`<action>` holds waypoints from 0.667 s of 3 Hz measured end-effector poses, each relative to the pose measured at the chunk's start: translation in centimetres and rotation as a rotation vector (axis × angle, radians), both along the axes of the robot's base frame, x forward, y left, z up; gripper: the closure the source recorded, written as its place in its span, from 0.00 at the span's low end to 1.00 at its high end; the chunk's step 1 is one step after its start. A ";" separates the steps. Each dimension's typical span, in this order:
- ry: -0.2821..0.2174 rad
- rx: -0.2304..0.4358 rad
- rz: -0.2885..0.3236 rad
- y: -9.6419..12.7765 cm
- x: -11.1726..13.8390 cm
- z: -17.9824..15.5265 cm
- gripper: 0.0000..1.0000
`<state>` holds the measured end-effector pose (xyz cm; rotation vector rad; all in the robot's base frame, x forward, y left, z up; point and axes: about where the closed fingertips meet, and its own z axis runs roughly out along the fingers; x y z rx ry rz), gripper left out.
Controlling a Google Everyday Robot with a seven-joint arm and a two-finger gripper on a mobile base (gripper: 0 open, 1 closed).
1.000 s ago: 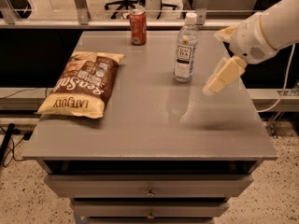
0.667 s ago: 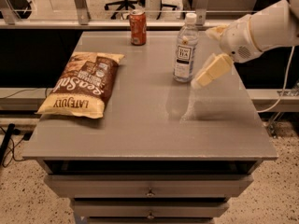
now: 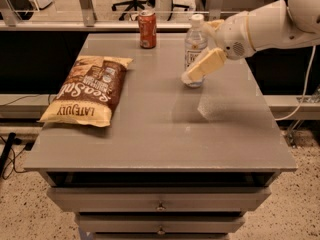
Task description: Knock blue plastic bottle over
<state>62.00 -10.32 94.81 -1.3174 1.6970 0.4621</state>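
The blue plastic bottle (image 3: 194, 40) stands upright at the back middle-right of the grey table (image 3: 150, 134). It is clear with a white cap and a white label. My gripper (image 3: 192, 74) comes in from the right on a white arm and points down-left. Its cream finger (image 3: 204, 64) lies across the front of the bottle's lower half and hides it.
An orange-red soda can (image 3: 147, 29) stands at the back, left of the bottle. A brown and yellow chip bag (image 3: 90, 89) lies flat on the left. The table has drawers below its front edge. Office chairs stand behind a rail at the back.
My gripper has moved left, from the right of the bottle to across the front of its lower half. The bottle still stands upright.
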 end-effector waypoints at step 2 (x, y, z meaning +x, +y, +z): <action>0.018 0.033 0.084 4.2 -2.4 1.0 0.00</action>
